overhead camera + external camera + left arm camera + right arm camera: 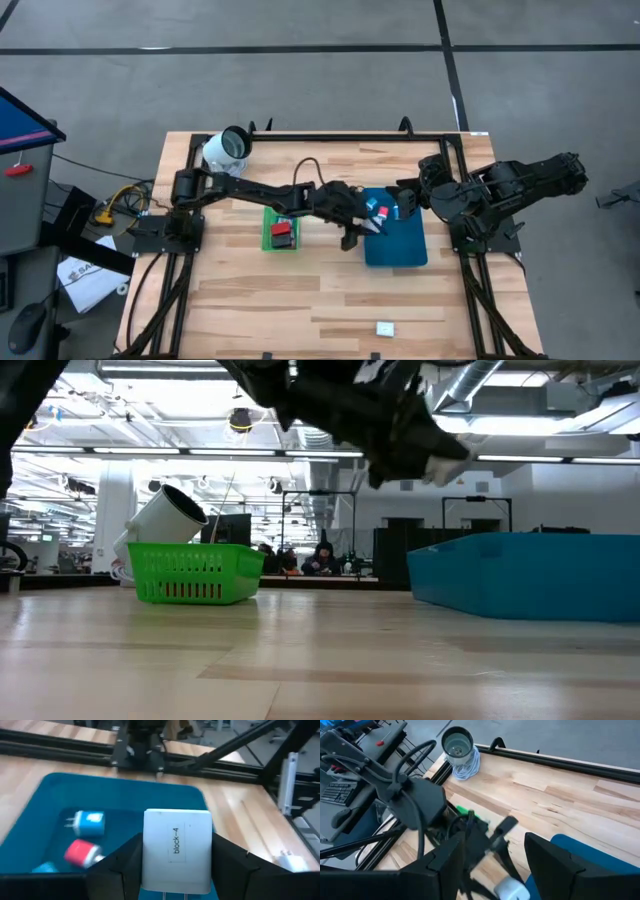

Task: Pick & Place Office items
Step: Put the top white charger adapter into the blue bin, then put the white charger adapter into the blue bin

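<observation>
My left gripper (176, 851) is shut on a white block (176, 827) labelled "block-4" and hangs above the blue tray (398, 250), at its left end (368, 226). In the low view the block (447, 466) shows high over that tray (530, 575). A blue-and-white block (88, 822), a red one (80, 852) and a light blue one (47, 867) lie on the tray's floor. The green tray (270, 240) holds a red item (283, 229) and a dark one. A small white item (385, 327) lies near the table's near edge. My right gripper (492, 862) is open, at the blue tray's far right corner (405, 205). My left gripper pinches the white block between its two fingers, one on each narrow side (149, 855), with the labelled face toward the wrist camera. The fingers come slanting down from the table's left. The block is lifted clear, above the blue tray's inside.
A white cylinder (228, 148) with a dark opening lies on its side at the table's far left, behind the green tray (195, 572). Black frame rails run along the table's far, left and right edges. Bare wood lies along the near half of the table (300, 300).
</observation>
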